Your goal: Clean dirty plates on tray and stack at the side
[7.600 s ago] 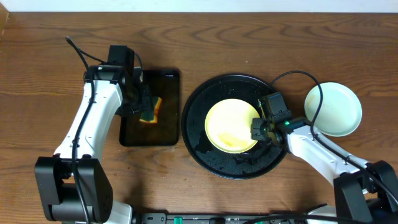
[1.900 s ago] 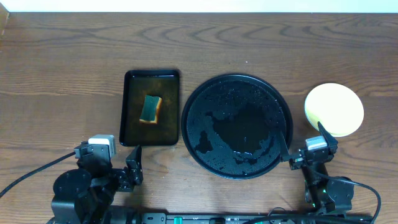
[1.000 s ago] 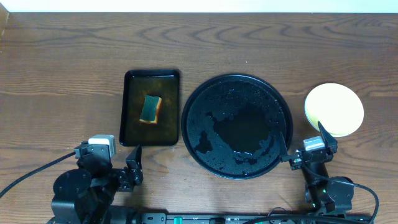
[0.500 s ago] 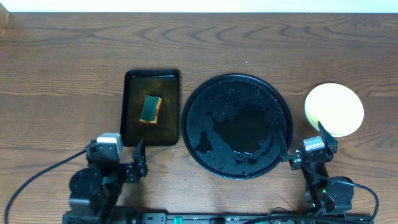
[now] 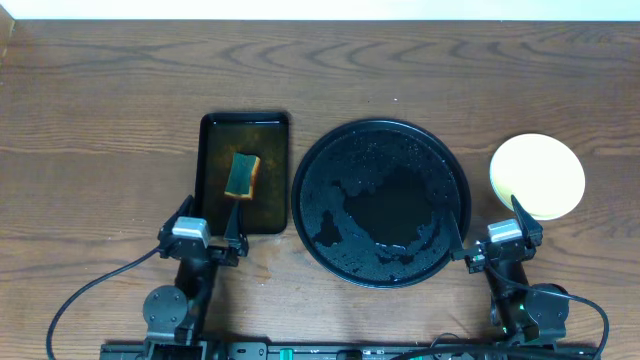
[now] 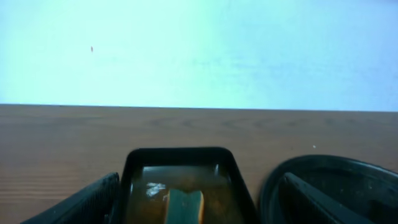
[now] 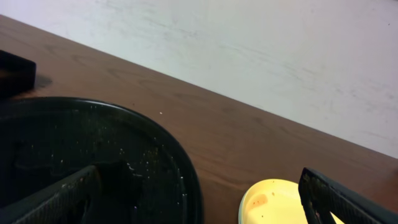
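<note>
Brown wooden table (image 5: 100, 120) carries the wet round black tray (image 5: 350, 165) at centre. Right of it, apart, the pale yellow plate (image 5: 537, 175) lies flat, face up, round, without a long axis. Left gripper (image 5: 208, 213) and right gripper (image 5: 486, 218) sit at the near edge, fingers spread, empty.

This looks like a robotics lab rather than a kitchen. A wood-grain bench (image 5: 100, 100) stands against a blank white wall (image 6: 199, 50). A left arm (image 5: 180, 300) and a right arm (image 5: 520, 305) sit at its near edge, with cables (image 5: 85, 290) trailing. Washing-up props are laid out: a wet tray (image 5: 330, 170) and a sponge (image 5: 241, 175) in a small tray (image 5: 212, 215).
</note>
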